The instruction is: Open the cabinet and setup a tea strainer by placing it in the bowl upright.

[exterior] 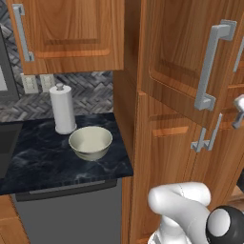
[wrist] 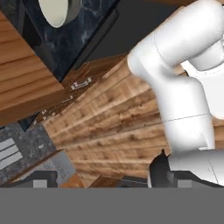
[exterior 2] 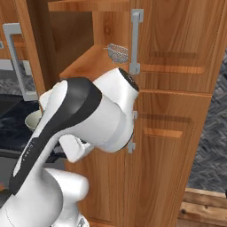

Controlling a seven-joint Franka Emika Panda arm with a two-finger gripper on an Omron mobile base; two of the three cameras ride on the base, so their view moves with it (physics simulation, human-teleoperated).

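Left base view, from the left: an upper door with a grey handle (exterior: 23,33) hangs over a dark marbled counter (exterior: 57,164). A paper-towel roll (exterior: 63,109) stands upright at the back of it, by the herringbone tile wall (exterior: 90,93). Just in front of the roll and a little to its right sits the bowl (exterior: 90,142) — cream, upright, nothing in it. Right of the counter rises the tall wooden unit; its cabinet door (exterior: 183,57) with the long bar handle (exterior: 214,64) stands swung open toward the camera.

Right base view: the open door's edge and handle (exterior 2: 15,57) show at the far left, with a sliver of the bowl (exterior 2: 32,120) behind the arm. In the opened compartment the strainer (exterior 2: 118,52) rests on the wooden shelf (exterior 2: 86,62), near the shelf's right front corner, just beside the neighbouring door's handle (exterior 2: 135,42) — apart from the bowl, which is lower and well to the left.

Hand view: the bowl (wrist: 59,11) appears at the top left on the counter (wrist: 83,39). The gripper (wrist: 111,183) has its fingers spread wide apart, holding nothing, pointing down at the wooden plank floor.
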